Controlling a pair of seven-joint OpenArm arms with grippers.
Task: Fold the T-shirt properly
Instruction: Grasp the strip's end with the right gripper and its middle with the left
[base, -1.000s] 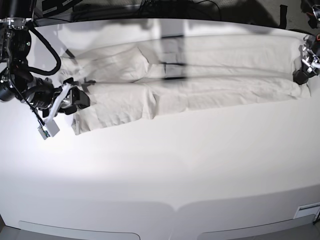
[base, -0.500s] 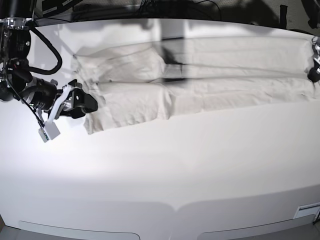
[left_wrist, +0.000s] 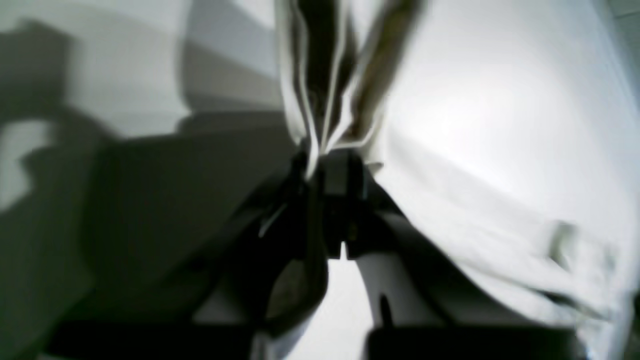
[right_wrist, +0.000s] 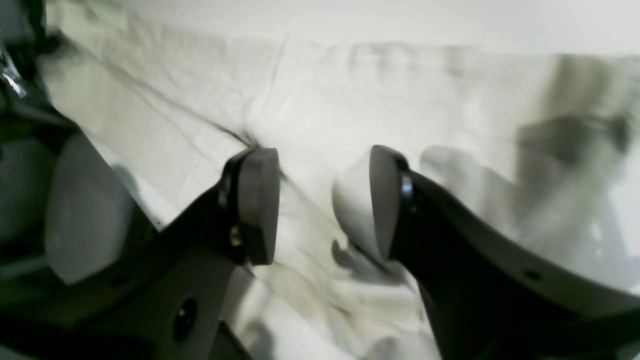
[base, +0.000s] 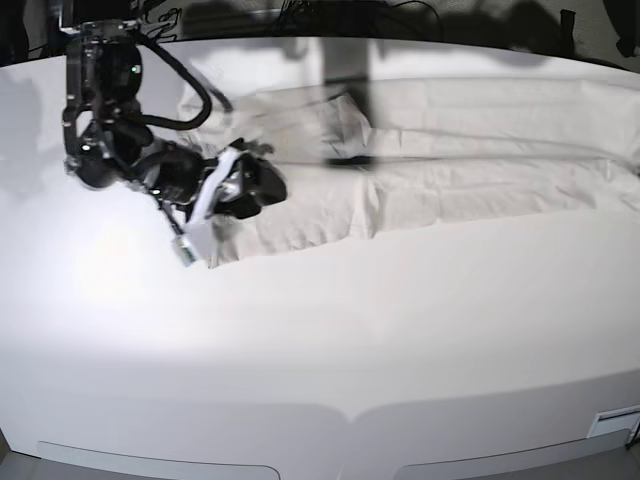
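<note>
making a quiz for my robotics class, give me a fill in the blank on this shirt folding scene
1. The left gripper is shut on a bunched edge of the ____.
2. The right gripper has its jaws ____.
3. The T-shirt lies on a ____ table.

Missing words: T-shirt; open; white

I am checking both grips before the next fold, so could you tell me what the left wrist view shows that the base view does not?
Only the left wrist view shows the left gripper shut on a bunched edge of the T-shirt; that gripper is out of the base frame.

Only the base view shows most of the T-shirt spread along the far side of the table, with the right gripper over its end.

Both show the pale shirt fabric.
</note>
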